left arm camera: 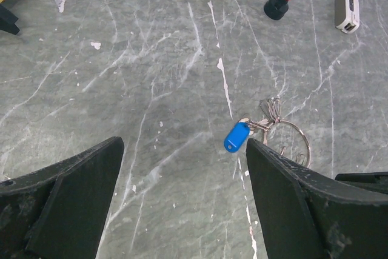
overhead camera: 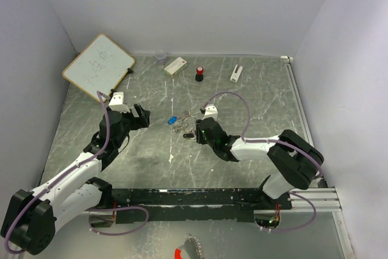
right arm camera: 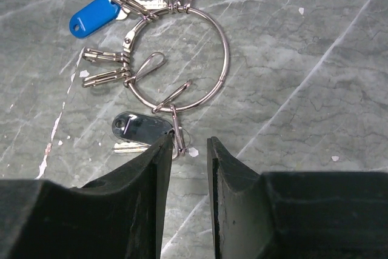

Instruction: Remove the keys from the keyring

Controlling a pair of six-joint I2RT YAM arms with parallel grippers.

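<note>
Black right gripper (right arm camera: 185,150), narrowly parted, flanks a clip (right arm camera: 177,131) on the keyring (right arm camera: 225,59).

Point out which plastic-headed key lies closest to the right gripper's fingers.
The black-headed key, lying right at one fingertip; the blue-headed key sits across the keyring, farther off.

No text reads clearly. The whiteboard (overhead camera: 99,67) at far left bears faint, illegible scribbles; the small box (overhead camera: 175,66) beside it shows a red mark, perhaps a logo.
</note>
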